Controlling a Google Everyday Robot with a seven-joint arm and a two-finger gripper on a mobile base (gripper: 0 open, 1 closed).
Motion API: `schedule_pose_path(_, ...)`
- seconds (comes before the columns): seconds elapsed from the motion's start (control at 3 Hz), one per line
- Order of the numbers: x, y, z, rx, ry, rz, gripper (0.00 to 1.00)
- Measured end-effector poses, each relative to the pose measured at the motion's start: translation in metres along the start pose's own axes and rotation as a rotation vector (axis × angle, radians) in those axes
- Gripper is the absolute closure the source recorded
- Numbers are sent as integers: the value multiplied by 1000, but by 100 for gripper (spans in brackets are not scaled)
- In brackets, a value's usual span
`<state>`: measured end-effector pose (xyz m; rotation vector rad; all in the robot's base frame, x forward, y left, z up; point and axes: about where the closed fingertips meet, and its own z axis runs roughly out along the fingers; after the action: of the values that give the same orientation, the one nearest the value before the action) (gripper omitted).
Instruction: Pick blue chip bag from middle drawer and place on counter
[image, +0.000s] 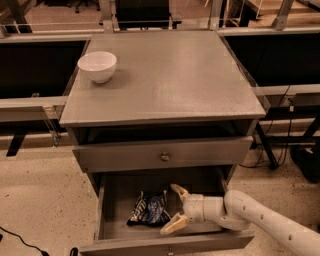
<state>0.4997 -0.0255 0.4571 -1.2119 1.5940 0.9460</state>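
The blue chip bag (149, 209) lies crumpled on the flat bottom of the open middle drawer (114, 200), left of centre. My gripper (172, 208) is inside the drawer just right of the bag, its two cream fingers spread wide, one fingertip (176, 189) behind and one in front near the drawer's front wall. The bag's right edge is at the mouth of the fingers; I cannot tell if they touch it. The white arm comes in from the lower right. The counter (170, 75) is above, flat and grey.
A white bowl (97, 65) stands at the counter's back left. The top drawer (165, 155), with a small knob, is slightly open above the middle one. Dark rails and cables flank the cabinet on both sides.
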Motion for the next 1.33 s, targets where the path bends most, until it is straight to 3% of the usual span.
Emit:
schedule_pose_path(0.67, 29, -30, 6, 91, -46, 36, 0)
schedule_pose_path(1.33, 33, -48, 32, 80, -35, 41, 0)
